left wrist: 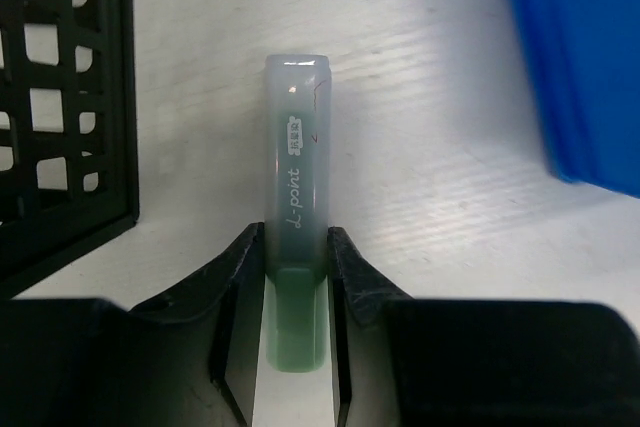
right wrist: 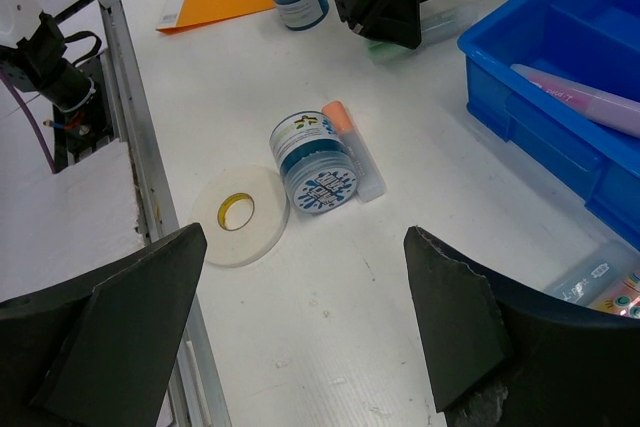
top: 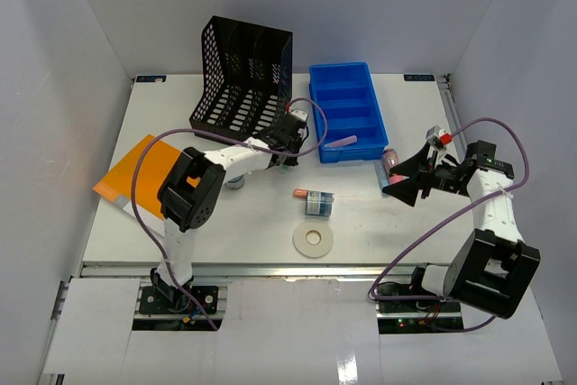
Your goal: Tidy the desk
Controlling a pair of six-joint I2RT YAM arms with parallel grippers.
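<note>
Two arms are reaching over the desk [top: 225, 232], the white tabletop spreading beneath them. The left gripper [left wrist: 297, 247] is sitting low between the black mesh rack [top: 242, 78] and the blue tray [top: 317, 114], its jaws pressing both sides of a green highlighter [left wrist: 296, 147] being lifted off the desk; "point" is showing in white on its barrel. The right gripper [right wrist: 305, 235] is hovering wide open near the desk's right rail, holding nothing. Bare surface is lying beneath it, beside a tape roll [right wrist: 240, 215] and a labelled round tub [right wrist: 315, 162] whose print is too small to read.
</note>
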